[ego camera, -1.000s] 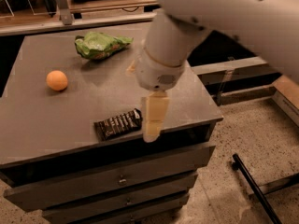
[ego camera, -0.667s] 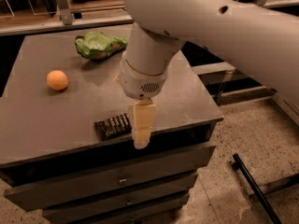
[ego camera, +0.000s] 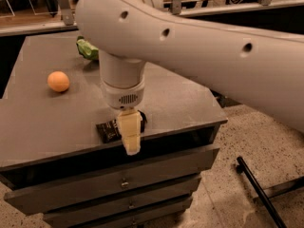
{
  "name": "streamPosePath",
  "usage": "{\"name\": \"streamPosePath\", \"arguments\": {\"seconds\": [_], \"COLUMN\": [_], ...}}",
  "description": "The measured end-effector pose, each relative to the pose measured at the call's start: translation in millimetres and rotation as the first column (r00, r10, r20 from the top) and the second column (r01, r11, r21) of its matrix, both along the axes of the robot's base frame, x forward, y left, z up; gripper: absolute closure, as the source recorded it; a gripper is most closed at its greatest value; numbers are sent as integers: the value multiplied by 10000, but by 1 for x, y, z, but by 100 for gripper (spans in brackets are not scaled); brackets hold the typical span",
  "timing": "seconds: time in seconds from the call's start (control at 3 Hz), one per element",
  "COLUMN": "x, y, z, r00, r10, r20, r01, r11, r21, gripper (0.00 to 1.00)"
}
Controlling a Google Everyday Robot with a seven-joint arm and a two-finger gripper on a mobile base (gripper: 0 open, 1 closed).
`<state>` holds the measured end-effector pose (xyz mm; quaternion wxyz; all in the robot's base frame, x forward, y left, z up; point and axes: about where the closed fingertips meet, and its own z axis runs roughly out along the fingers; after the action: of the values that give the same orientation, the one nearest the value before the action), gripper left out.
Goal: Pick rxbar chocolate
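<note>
1. The robot arm (ego camera: 199, 37) is the biggest thing here. It is white, smooth and round like a fat pipe, with little dark holes along it. It reaches in from the right and bends down over the front of the bench, so its tip points at the snack.
2. The bench (ego camera: 180, 99) is a dark grey cabinet with a flat, dull top. It has drawers (ego camera: 142, 175) in front with tiny knobs. The top holds all the things up where the arm can reach them.
3. The gripper (ego camera: 131, 144) is pale yellow and looks like hard plastic. It hangs straight down at the front edge of the bench, near the middle, right over the right end of the bar. I cannot tell if it is open or closed. I think it is there to grab the bar.
4. The green snack bag (ego camera: 87, 49) is crinkly and shiny. It sits near the back edge, partly hidden behind the arm.
5. The rxbar chocolate (ego camera: 108, 129) is a flat, dark, shiny wrapper with pale letters. It lies flat at the front edge, and its left end pokes out from behind the gripper.
6. The orange ball (ego camera: 58, 81) is round and smooth. It rests near the left edge, well away from the bar, so it is not in the way.
</note>
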<state>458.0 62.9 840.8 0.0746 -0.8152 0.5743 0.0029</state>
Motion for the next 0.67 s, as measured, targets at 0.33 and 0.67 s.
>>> {"name": "streamPosePath", "arguments": {"seconds": [0.33, 0.67], "x": [8, 8], "y": [-3, -3], "z": [-15, -14], "r00": [9979, 9980], "r10": [1, 0], "r20": [642, 639], "r01": [53, 52], "r11": [9965, 9967], "r21": [-831, -810], "gripper": [0, 20]}}
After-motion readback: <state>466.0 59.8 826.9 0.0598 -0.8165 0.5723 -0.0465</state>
